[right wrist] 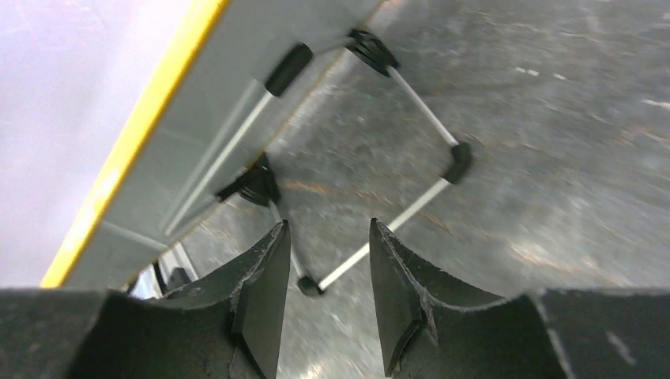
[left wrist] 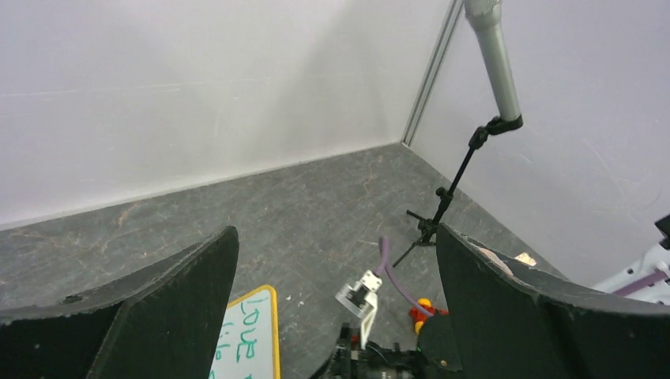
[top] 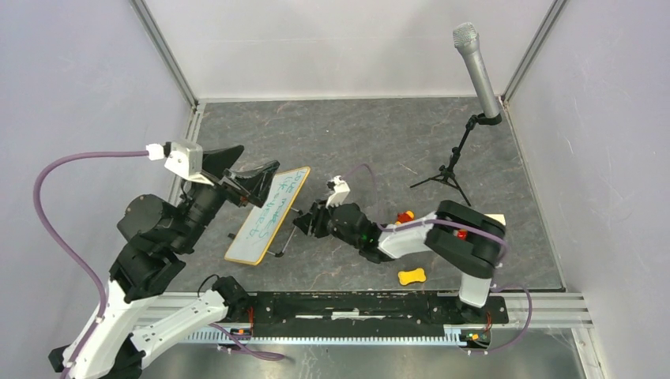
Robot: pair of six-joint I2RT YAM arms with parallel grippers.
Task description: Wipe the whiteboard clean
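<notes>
Whiteboard (top: 267, 215) sits in the left half of the worktop (top: 379, 142), mid-depth, propped at a tilt on its wire feet (right wrist: 387, 225). Its long axis runs diagonally from near-left to far-right. The green handwriting is not wiped, and the written face looks up and toward the left edge, so the back faces my right arm. My right gripper (top: 304, 221) is low, just beside the board's back on its right side. The wrist view shows the grey back, the yellow-looking frame edge and a wire foot whose end lies in line with the gap between my fingers. Jaws are narrow with a gap showing, and I can't see anything clamped. My left gripper (top: 257, 162) hovers over the far end of the board, jaws spread wide and empty, apart from the board. It's the nearer one to the written side. My read: any wipe has to travel along that diagonal from the left side, and the right arm is only placed to steady the feet or back. A small yellow piece (top: 412, 276) lies near the near edge, right of centre, well apart from the board. It may be the wiper, can't tell.
</notes>
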